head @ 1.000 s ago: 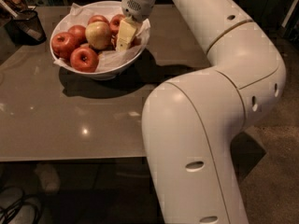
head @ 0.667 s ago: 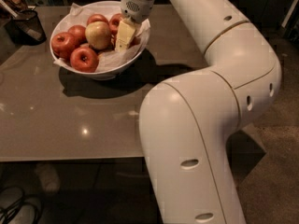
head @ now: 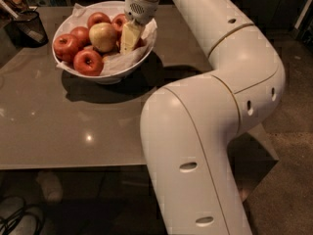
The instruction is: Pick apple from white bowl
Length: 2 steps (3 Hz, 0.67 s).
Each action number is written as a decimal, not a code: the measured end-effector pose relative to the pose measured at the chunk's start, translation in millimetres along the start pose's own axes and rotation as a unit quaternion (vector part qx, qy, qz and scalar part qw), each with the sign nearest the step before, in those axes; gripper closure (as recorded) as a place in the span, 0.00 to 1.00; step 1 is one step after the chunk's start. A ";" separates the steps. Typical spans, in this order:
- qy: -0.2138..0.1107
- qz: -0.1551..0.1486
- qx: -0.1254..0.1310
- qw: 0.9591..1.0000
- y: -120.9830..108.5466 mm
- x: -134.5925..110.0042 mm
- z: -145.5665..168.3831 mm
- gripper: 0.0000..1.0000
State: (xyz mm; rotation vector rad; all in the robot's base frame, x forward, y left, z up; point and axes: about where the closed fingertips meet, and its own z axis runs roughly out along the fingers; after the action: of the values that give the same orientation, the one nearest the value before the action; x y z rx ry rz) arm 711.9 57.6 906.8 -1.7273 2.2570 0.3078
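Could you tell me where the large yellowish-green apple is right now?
In the camera view, the yellowish-green apple lies mid-bowl in the wide white paper-lined bowl, upper left, red apples left of it, the gripper just right.

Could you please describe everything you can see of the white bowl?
The white bowl is wide, shallow and glossy, and it stands upright on the far left part of the brown table. Crinkled white paper lines it and pokes over the rim. It holds several red apples and one yellowish apple. The gripper reaches down into its right side, among the fruit.
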 end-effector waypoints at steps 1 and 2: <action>0.000 -0.001 0.000 1.000 -0.4 -0.4 0.3 0.67; 0.000 -0.001 0.000 1.000 -0.4 -0.4 0.3 0.90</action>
State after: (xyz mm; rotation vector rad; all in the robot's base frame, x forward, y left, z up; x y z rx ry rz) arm 712.4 58.0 906.6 -1.7284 2.2552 0.3075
